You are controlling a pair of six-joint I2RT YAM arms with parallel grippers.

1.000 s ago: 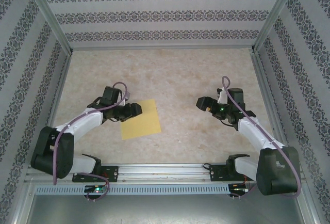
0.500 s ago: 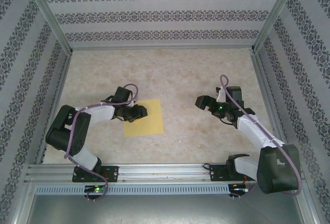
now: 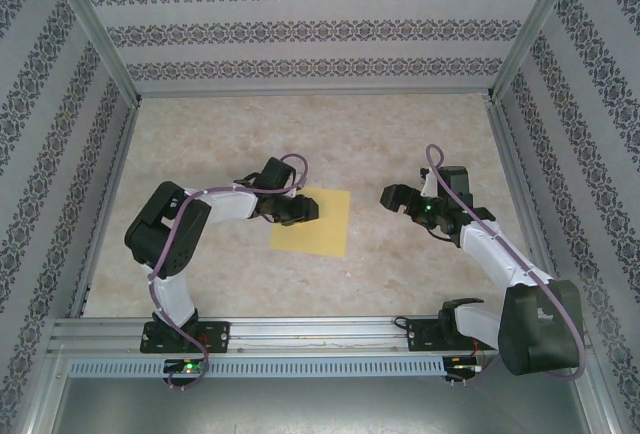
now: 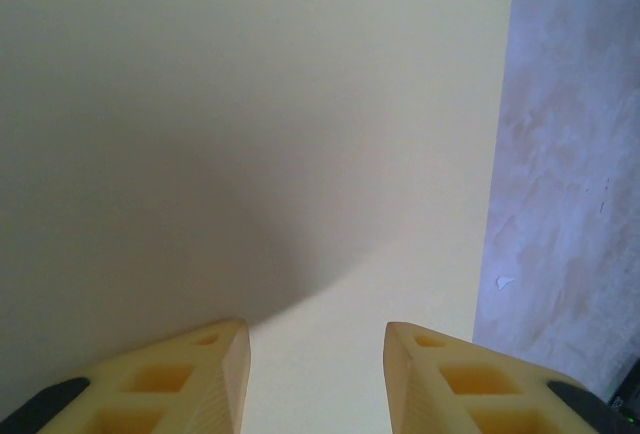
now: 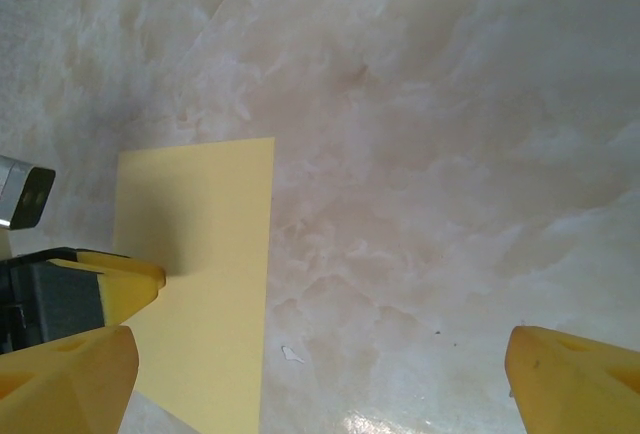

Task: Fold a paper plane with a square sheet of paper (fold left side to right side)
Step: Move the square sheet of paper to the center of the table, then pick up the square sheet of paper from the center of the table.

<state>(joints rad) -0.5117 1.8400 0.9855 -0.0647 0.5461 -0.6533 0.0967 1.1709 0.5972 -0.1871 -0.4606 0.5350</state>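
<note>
The square sheet of paper (image 3: 320,229) lies flat and uncreased mid-worktop (image 3: 300,134), the left gripper (image 3: 304,210) part-open over its left edge and the right gripper (image 3: 390,197) spread wide and empty just beside it, so by my reckoning every fold is yet to do.

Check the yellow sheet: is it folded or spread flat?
Spread flat. The square sheet of paper lies as one full square; no crease or doubled edge shows.
</note>
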